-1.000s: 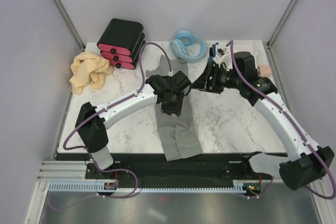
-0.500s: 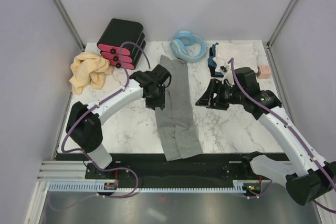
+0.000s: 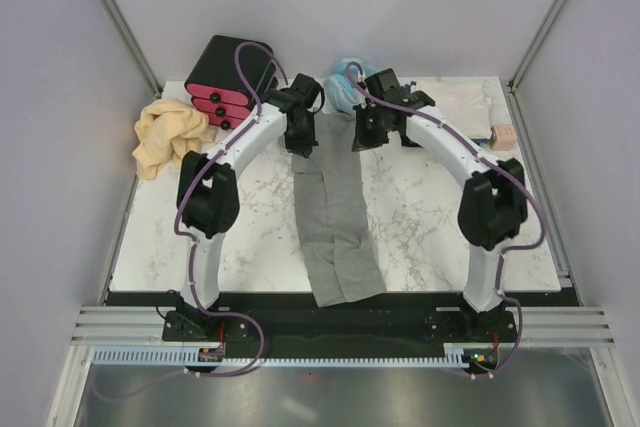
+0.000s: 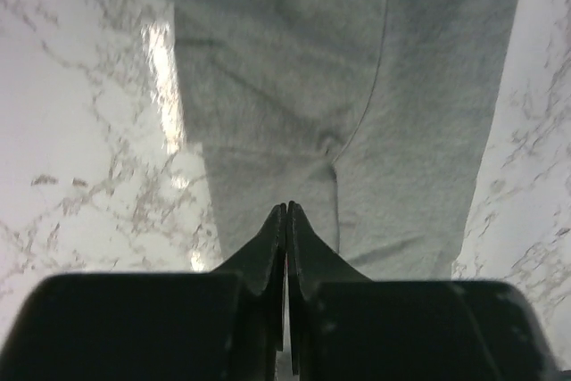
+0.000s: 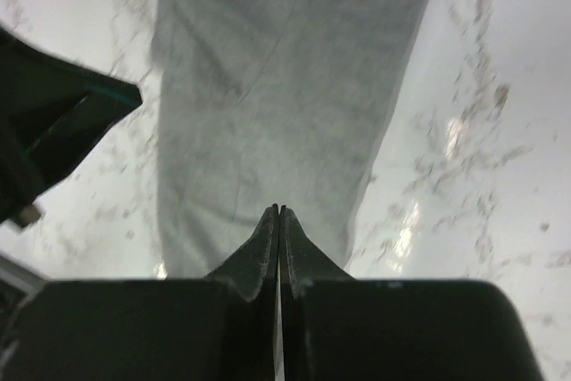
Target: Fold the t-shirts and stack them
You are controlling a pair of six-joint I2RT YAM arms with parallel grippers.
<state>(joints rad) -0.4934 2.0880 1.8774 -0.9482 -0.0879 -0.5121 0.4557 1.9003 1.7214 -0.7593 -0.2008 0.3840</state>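
The task looks to be about halfway along. The heather-grey t-shirt [image 3: 335, 217] lies down the middle of the bench [image 3: 430, 232] as a long narrow strip, its sides apparently already brought in, its near end hanging just over the bench's front edge. It has yet to be folded along its length. Both arms reach to its far end. The left gripper [image 4: 285, 211] and the right gripper [image 5: 278, 213] each hang over the grey cloth with fingers pressed together. Neither wrist view shows cloth caught between them, so I judge them set to take the far corners, not holding them. The tan-yellow t-shirt [image 3: 168, 139] sits crumpled at the far left of the bench, and the whitish t-shirt [image 3: 462, 102] lies near the far right corner, folded into a flat square. A stack has been started there, the whitish shirt on a dark blue one.
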